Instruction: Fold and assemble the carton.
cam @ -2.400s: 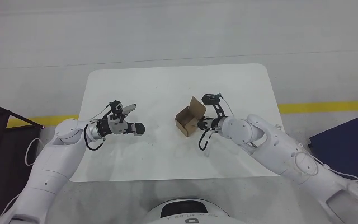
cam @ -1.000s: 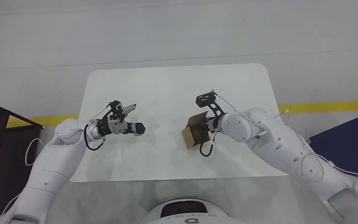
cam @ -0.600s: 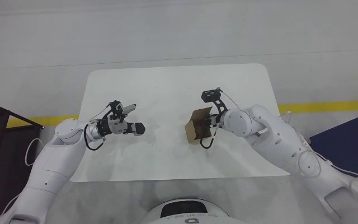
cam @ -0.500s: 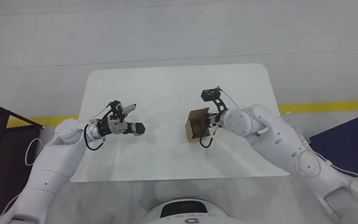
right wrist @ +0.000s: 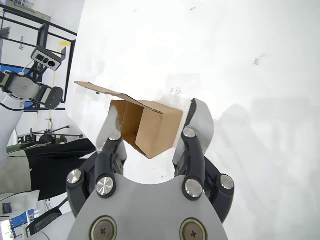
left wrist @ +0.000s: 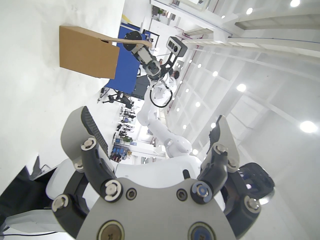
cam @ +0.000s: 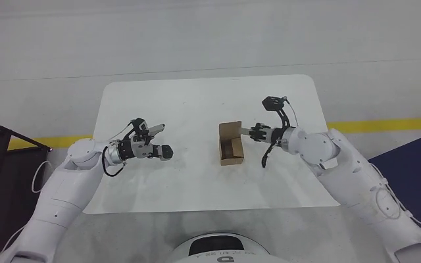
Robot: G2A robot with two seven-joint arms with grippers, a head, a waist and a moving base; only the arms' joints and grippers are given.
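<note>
Carton (cam: 231,142) stands near the table's (cam: 197,98) middle, right gripper (cam: 251,133) spread wide astride its right-edge side (one flap raised), left gripper (cam: 160,139) likewise parted nearer the left edge.

Carton (cam: 231,141): brown cardboard, matt, raw corrugated edges, inside same as outside. Counter (cam: 184,105): white, smooth, slight sheen, few dark scuffs. Fingers (right wrist: 200,118): pale grey plastic shells, semi-matt, w/ ribbed black rubbery pads (left wrist: 95,128); black links, shiny metal pins. Wrist plate (right wrist: 147,208): grey, matt, metal screws.
</note>
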